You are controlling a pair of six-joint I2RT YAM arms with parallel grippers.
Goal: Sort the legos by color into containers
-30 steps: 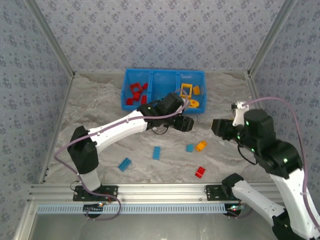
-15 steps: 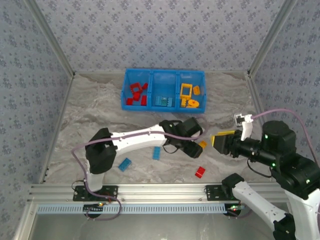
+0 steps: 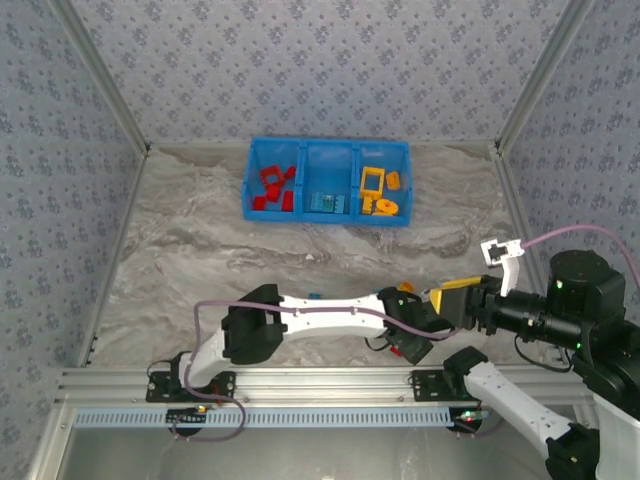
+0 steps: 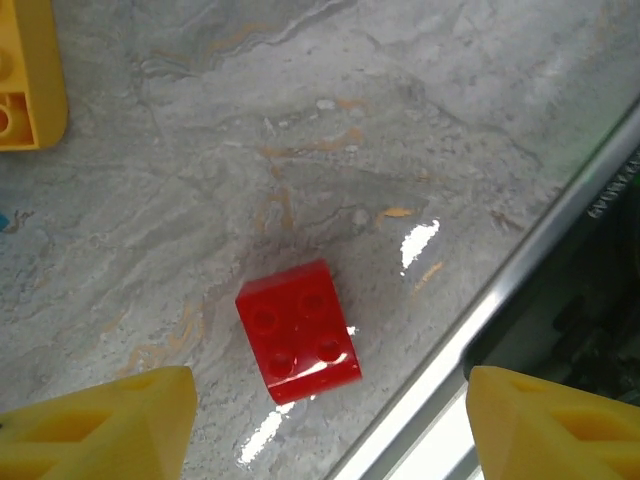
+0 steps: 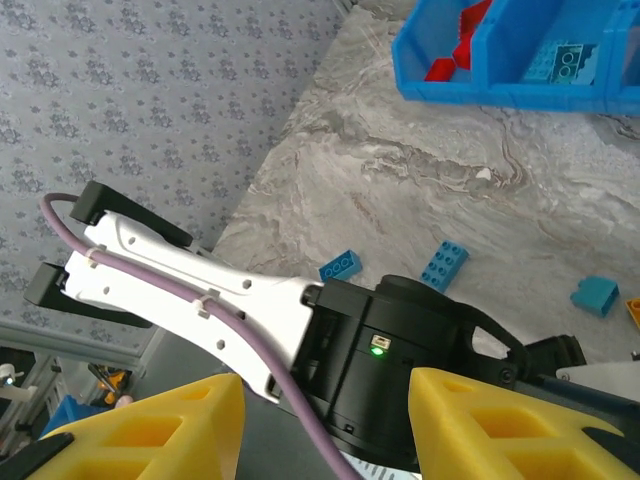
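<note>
My left gripper (image 4: pixel 330 435) hangs over a red lego (image 4: pixel 298 330) by the near edge of the table (image 4: pixel 330 120). Its fingers are apart on either side of the lego, not touching it. My right gripper (image 5: pixel 320 430), just to the right, has its fingers spread and looks empty, I think. The blue tray (image 3: pixel 320 218) sits far centre.

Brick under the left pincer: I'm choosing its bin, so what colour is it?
The brick is red, best seen from the left wrist.
</note>
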